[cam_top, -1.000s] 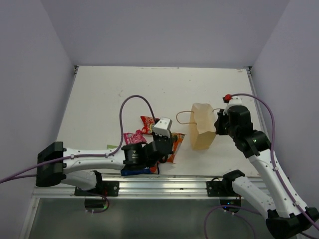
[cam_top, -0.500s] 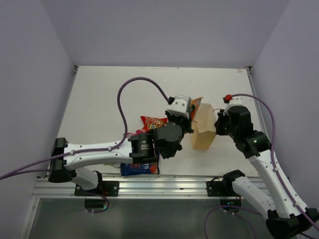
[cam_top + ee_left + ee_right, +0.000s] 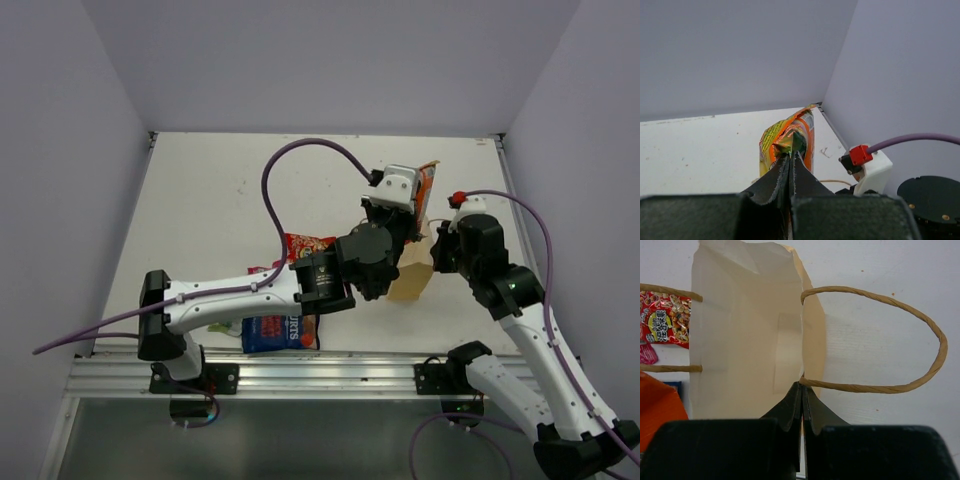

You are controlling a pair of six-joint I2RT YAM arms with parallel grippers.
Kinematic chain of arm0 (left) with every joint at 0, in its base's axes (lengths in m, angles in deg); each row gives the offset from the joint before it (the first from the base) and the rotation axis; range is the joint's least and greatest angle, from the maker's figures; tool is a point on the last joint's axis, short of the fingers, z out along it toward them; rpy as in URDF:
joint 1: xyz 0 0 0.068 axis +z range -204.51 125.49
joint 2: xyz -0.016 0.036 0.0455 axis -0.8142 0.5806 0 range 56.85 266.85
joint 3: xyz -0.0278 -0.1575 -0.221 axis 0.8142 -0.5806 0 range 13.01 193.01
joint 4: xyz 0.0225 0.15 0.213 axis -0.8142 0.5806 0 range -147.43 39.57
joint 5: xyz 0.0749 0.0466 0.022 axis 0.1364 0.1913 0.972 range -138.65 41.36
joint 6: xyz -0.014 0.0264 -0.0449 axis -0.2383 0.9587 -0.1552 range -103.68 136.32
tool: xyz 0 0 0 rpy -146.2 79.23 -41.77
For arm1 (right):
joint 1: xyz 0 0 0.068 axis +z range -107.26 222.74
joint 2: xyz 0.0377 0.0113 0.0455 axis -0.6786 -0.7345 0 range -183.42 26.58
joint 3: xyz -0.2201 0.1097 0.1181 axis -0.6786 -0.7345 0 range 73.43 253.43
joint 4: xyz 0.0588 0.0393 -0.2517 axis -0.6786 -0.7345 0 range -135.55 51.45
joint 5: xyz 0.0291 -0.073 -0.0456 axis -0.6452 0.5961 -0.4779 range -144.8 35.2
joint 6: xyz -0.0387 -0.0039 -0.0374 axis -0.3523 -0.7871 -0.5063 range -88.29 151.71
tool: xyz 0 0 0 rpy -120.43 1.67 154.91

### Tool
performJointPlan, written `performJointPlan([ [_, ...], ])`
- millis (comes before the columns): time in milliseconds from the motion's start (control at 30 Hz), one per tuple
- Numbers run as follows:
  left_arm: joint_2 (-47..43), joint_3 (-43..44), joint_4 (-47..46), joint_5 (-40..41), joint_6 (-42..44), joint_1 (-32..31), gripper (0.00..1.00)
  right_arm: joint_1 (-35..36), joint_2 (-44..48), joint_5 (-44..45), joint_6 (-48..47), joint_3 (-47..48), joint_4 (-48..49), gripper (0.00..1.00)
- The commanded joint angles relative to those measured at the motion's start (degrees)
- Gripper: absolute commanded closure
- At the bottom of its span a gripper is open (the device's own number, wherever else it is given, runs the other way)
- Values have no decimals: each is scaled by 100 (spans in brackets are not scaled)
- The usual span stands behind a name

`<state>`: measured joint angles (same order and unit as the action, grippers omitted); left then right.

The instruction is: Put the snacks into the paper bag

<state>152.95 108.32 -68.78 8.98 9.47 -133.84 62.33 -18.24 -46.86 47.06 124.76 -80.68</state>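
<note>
- an orange packet (image 3: 789,136) is pinched partway up in the left gripper (image 3: 790,159), whose jaws are closed flat on the foil.
- this packet is held in the air just above the bag (image 3: 412,282), over the bag's far side. it is not yet inside.
- the bag is gripped at its rim by the right gripper (image 3: 801,391), jaws closed on the paper right beside one handle (image 3: 880,340). the mouth stands open toward that wrist camera.
- only plain paper is shown inside the bag and no packet is seen in it, so nothing is judged to be packed yet. the first drop is judged to be the step in hand.
- a red packet (image 3: 305,245) lies left of the bag. a blue packet (image 3: 278,330) lies further left of the bag and nearer the arm bases. both are left to be picked up.
- a small pink packet lies left of the bag, though much of that patch is covered by the left arm.
- the bag rests on a white tabletop (image 3: 220,190), matte and faintly marked in places.
- pale lilac walls (image 3: 320,60) close in behind the bag and on both sides of it.
- a metal rail (image 3: 330,375) runs along the near side of the bag, where the arms are bolted.
- a purple cable (image 3: 300,150) loops up left of the bag.
</note>
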Motion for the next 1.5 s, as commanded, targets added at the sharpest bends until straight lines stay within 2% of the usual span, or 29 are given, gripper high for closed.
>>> performJointPlan([
  [0,164,497,-421,-57,114,233,100,9,70,-30,11,-62,64,100],
  [267,717,814,124,-278,-448,515,100,9,96,-65,11,-79,73,100],
  [600,1280,875,344,-384,-870,664,100,9,131,-91,3,-88,82,100],
  [833,1491,525,20,-164,-958,656,100,9,149,-127,3,-106,100,100],
  [1000,1772,690,115,-321,-976,656,100,9,140,-153,3,-115,100,100],
  [1067,1851,840,309,-401,-1028,664,77,9,131,-162,3,-115,108,100],
  [1100,1843,840,344,-419,-1072,656,51,9,131,-162,3,-115,100,100],
  [1133,1782,806,344,-410,-1090,647,43,9,131,-162,3,-115,100,100],
  [1200,1685,735,310,-428,-1099,621,36,9,131,-153,3,-123,100,100],
  [1233,1598,691,318,-410,-1090,603,27,9,131,-170,3,-123,117,100],
  [1467,1140,331,99,-594,-1090,462,26,9,96,-162,3,-123,108,100],
])
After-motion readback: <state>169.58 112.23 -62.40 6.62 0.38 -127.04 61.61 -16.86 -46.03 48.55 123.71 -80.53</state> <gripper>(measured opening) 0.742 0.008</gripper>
